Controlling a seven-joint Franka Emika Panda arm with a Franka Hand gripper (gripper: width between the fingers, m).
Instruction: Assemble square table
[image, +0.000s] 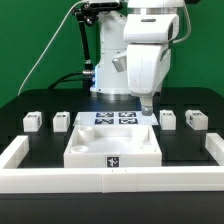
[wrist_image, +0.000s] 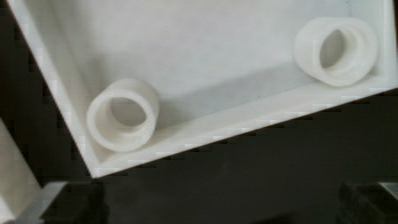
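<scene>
Hung the tool (image: 147, 108) above the worktop (image: 48, 140), jaws spread full and gripping nothing. Found the square table slab (image: 113, 142) just beneath, its far corner on the exterior view's right nearest the tool. Saw in the wrist view two sockets (wrist_image: 125, 113) along a raised edge running slantwise to the jaw line, so probably needed a wrist turn before any pinch on that edge. Counted four legs (image: 168, 119) loose beside the slab, two each side, none yet seated.
</scene>
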